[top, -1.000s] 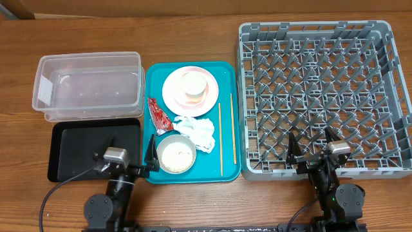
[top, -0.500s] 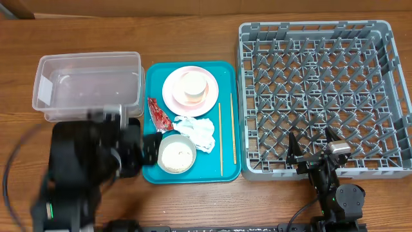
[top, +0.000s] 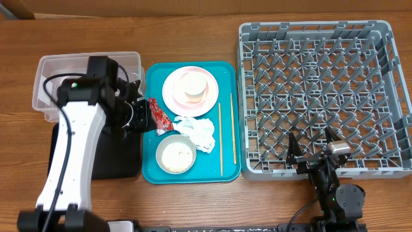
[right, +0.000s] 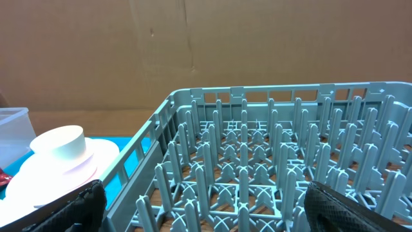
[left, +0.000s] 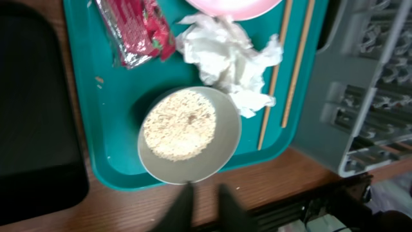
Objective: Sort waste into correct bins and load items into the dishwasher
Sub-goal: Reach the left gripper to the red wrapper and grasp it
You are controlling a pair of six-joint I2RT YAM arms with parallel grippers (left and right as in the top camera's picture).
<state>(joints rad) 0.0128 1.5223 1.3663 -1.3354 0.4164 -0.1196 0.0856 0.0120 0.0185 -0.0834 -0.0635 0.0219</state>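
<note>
Left hand (left: pixel 203 193) blurred at the bottom edge; pink plate (left: pixel 233 5) cut off at the top.

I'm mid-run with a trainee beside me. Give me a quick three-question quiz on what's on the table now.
1. True or false: the dish rack holds no dishes yet.
2. What fills the bowl on the teal tray?
3. The cup stands: A on the pink plate, B in the dish rack, C inside the bowl?
Key: 1 true; 2 rice-like grains; 3 A.
</note>
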